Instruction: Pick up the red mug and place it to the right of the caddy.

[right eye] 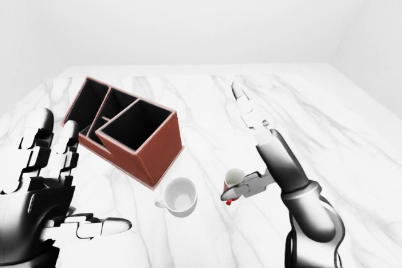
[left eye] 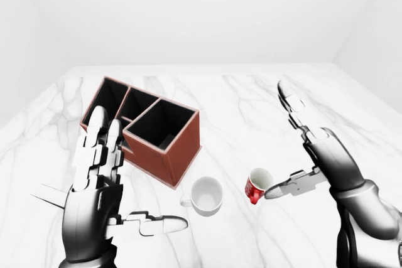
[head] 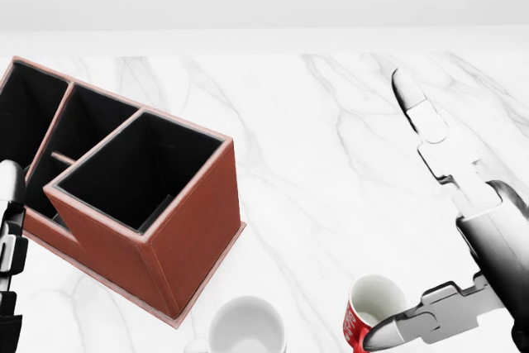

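One red mug [left eye: 257, 186] stands upright on the marble table [left eye: 251, 105], small, with a white interior and some white marking on its red side that is too small to read. It sits near the bottom of the left-eye view, to the right of a larger white mug [left eye: 206, 195] and well right of the caddy [left eye: 146, 128], a reddish-brown box with black-lined compartments standing on a flat base.

The right hand [left eye: 306, 155] is just beside the red mug with its fingers spread apart: two point up and away, while the thumb [head: 413, 321] reaches across to the mug's rim and may touch it; nothing is clamped. The left hand [left eye: 100, 189] is raised at the lower left of that view, palm open, fingers straight and thumb stretched sideways, holding nothing.

White marble with grey veins covers the whole table. Plain white walls close the room behind it.
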{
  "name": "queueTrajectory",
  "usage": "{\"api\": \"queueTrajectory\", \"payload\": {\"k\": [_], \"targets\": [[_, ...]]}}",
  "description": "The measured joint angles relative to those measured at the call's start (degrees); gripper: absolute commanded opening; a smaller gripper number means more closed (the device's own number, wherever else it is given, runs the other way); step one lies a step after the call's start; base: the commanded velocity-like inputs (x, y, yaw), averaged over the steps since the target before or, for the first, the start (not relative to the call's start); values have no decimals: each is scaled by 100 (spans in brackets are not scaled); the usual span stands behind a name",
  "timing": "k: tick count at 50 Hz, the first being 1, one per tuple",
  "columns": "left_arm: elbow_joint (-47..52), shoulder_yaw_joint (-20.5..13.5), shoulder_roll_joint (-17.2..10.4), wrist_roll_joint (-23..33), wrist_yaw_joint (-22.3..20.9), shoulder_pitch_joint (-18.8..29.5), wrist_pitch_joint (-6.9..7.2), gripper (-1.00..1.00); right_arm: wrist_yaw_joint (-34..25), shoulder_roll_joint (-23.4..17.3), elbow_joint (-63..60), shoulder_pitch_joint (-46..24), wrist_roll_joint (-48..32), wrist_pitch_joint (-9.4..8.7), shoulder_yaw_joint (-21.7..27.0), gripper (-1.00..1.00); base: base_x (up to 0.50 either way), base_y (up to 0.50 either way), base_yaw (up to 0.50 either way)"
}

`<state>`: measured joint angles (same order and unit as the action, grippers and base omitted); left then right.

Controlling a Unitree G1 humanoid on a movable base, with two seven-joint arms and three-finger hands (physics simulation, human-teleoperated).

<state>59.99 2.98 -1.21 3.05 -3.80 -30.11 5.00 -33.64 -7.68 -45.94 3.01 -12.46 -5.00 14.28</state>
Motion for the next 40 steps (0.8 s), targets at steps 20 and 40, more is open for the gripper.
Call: {"api": "queueTrajectory", "payload": {"k": [20, 40], "targets": [[0, -91, 10, -90, -32, -48, 0, 100, -578, -114, 1079, -144, -1014, 0, -147, 100, 0, 0, 0], [0, -178, 28, -147, -51, -98, 0, 100, -636, -400, 1931, -332, -1803, 0, 85, 100, 0, 0, 0]]}}
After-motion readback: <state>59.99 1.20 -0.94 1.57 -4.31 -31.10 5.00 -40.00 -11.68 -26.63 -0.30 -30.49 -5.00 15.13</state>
